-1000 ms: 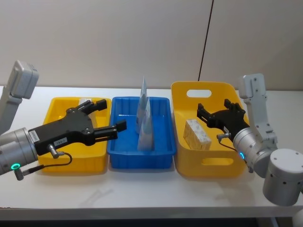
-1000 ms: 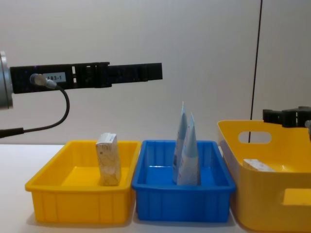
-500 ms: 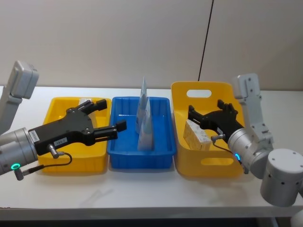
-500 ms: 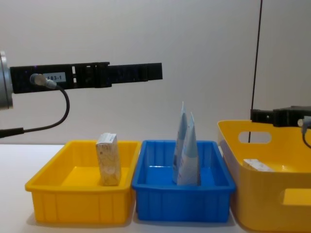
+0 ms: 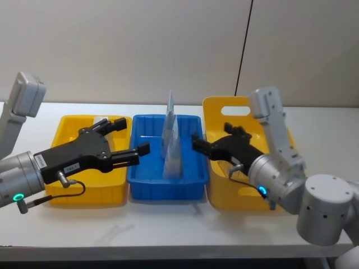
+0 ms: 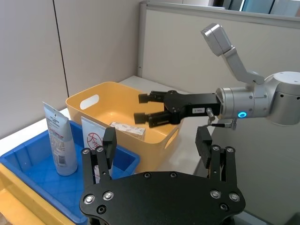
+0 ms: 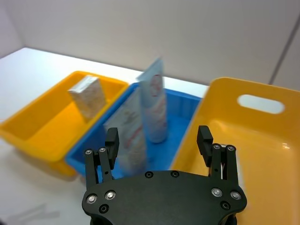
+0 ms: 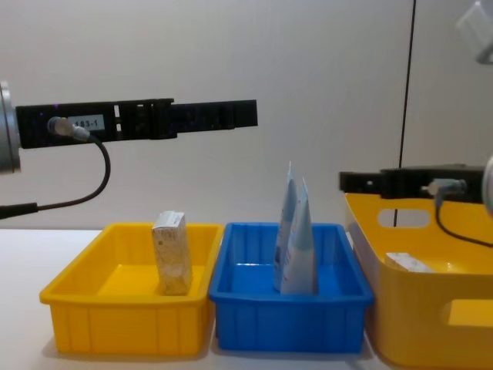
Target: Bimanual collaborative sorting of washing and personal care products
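**White tabletop (image 5: 168,230), three plastic bins in a row**

Two tapered pale blue-white squeeze tubes (image 8: 299,250) stand in the middle blue bin (image 8: 285,327). One leaf-printed beige carton (image 8: 172,253) stands upright in the low yellow bin (image 8: 115,327). A second carton (image 6: 127,130) lies in the tall handled yellow bin (image 8: 424,316). The left gripper (image 5: 136,135) hovers over the low bin, fingers apart. The right gripper (image 5: 212,138) is spread and empty where the blue and tall bins meet.

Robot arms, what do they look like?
Both are silver-grey with round joints and flat black pincers. The left pincer has a white label and a looping black cable; behind the right pincer glows a blue light.
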`<state>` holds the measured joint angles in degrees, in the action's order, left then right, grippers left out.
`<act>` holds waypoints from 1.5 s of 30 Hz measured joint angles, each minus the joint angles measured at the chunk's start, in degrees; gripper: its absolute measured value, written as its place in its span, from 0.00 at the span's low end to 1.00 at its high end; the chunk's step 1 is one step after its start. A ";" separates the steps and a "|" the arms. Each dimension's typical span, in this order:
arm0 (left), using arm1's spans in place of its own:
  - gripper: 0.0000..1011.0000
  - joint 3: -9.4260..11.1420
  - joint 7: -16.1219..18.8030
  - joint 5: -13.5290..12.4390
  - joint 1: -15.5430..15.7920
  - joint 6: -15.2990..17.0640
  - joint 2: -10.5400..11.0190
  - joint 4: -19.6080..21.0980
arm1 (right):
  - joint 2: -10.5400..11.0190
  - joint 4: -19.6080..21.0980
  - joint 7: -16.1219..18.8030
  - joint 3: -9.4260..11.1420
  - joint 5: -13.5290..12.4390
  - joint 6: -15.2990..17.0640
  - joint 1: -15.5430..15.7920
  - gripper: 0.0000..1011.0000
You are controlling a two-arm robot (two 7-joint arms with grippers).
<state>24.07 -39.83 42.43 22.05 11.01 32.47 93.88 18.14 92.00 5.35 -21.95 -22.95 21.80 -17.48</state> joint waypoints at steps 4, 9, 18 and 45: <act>0.99 0.00 0.00 0.00 0.00 0.00 0.00 0.00 | -0.51 0.72 1.26 -0.89 -0.52 1.55 -0.28 0.99; 0.99 0.00 0.00 0.00 0.00 0.00 0.00 0.00 | -1.13 1.17 2.27 -1.72 -0.98 3.14 -0.53 0.99; 0.99 0.00 0.00 0.00 0.00 0.00 0.00 0.00 | -3.05 0.99 1.62 -2.42 -0.80 4.99 -0.96 0.99; 0.99 0.00 0.00 0.00 0.00 0.00 0.00 0.00 | -10.04 -5.58 -6.29 -3.22 4.22 4.85 -3.81 0.99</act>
<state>24.07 -39.83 42.43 22.05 11.01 32.47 93.88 8.10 86.43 -0.94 -25.17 -18.73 26.65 -21.29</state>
